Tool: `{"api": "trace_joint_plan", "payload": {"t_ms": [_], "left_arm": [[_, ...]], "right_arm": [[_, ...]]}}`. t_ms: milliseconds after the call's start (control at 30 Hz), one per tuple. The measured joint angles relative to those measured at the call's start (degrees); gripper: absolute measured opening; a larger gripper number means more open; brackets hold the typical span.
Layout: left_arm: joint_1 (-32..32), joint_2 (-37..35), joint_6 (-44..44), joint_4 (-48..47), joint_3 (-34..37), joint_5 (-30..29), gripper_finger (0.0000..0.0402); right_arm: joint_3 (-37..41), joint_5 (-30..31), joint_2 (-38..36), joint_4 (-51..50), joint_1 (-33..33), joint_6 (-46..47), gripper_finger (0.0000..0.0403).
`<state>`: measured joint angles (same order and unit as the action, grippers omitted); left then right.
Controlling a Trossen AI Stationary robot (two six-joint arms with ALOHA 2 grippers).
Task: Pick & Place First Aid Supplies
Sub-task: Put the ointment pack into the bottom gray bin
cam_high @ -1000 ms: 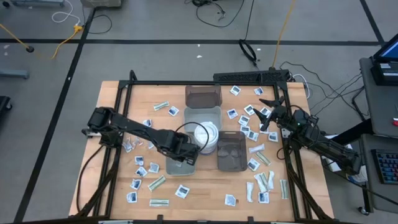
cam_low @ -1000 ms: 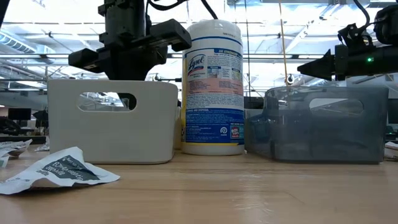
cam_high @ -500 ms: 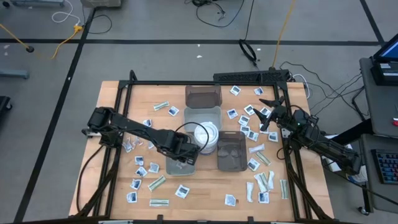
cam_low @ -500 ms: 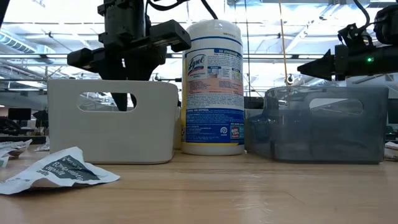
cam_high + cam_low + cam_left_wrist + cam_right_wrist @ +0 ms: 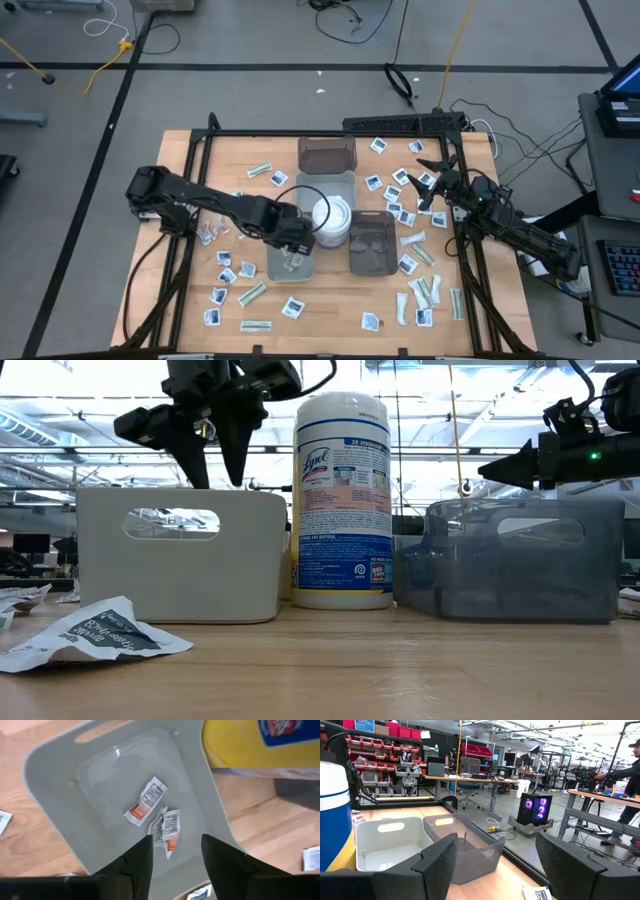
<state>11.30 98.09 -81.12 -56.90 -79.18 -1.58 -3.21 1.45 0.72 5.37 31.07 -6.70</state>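
So progress check: honestly this looks barely started. The wooden table (image 5: 190, 300) is still littered with first aid packets (image 5: 398, 201), a big scatter near the right arm and another bunch along the left and front edge, like the square one (image 5: 292, 307) and the narrow strip (image 5: 256, 325) up front. Of the four trays, the light grey tray (image 5: 272, 270) under the left arm is the only one I can confirm has anything in it: the left wrist view shows two small packets (image 5: 146, 801) lying on its floor, one overlapping a third, crumpled bit I can't make out. The dark translucent tray (image 5: 371, 242) on the other side of the Lysol wipes tub (image 5: 329, 218) looks empty from above, though it's hard to be sure. Left gripper (image 5: 213, 465) hangs just above the grey tray's rim, fingers spread apart, nothing between them, so my guess is it's done a drop. Right gripper (image 5: 432, 176) hovers over the right-hand scatter, jaws wide and empty. Dozens left to go, I'd say.
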Motion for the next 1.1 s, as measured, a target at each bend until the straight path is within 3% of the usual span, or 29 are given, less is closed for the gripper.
{"api": "trace_joint_plan", "payload": {"t_ms": [367, 1100], "left_arm": [[-0.73, -2.89, 1.28, 0.11, 0.44, 0.28, 0.0154], [-2.63, -26.80, -14.38, 0.44, 27.16, 2.06, 0.0154]], "right_arm": [[-0.02, 0.00, 0.02, 0.00, 0.00, 0.00, 0.0263], [0.00, 0.00, 0.01, 0.02, 0.00, 0.00, 0.0263]]}}
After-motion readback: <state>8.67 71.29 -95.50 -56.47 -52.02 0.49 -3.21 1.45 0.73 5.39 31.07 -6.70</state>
